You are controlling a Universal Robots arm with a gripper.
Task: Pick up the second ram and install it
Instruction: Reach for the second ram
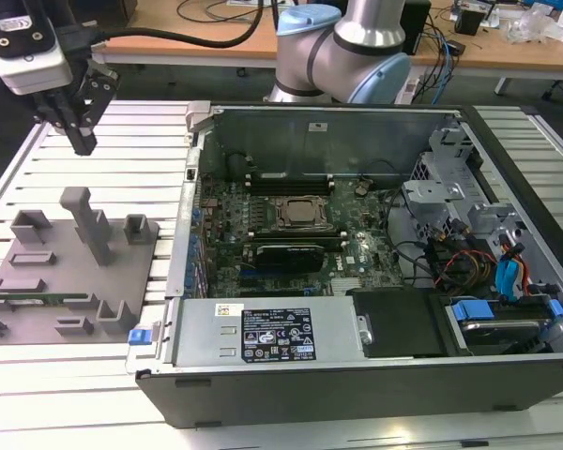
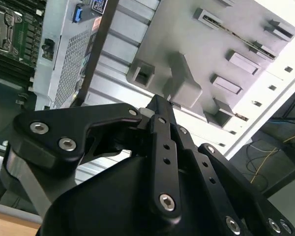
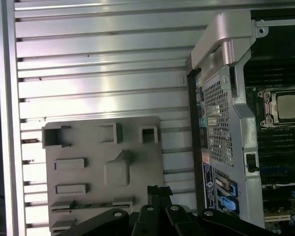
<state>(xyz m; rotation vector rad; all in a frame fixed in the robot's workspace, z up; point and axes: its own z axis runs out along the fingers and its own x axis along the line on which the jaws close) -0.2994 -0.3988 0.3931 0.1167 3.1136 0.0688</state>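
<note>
The second ram (image 1: pixel 33 298) is a thin green strip standing on edge in the slotted holders along the near side of the grey tray (image 1: pixel 38 281); in the second wrist view it runs as a thin strip (image 2: pixel 236 34) between two holders. My gripper (image 1: pixel 82 142) hangs shut and empty high over the grey tray and well apart from the ram. In both wrist views its black fingertips (image 2: pixel 160 104) (image 3: pixel 157 190) meet beside the tray's tall block (image 2: pixel 179 78). The motherboard's black slots (image 1: pixel 283 177) lie inside the open case.
The open computer case (image 1: pixel 357 394) sits to the exterior view's right of the tray, its metal wall (image 1: pixel 190 225) close to the tray's edge. Upright blocks (image 1: pixel 86 220) rise from the tray. Cables and drive bays (image 1: pixel 488 253) crowd the case's right end. The arm's base (image 1: pixel 347 47) stands behind the case.
</note>
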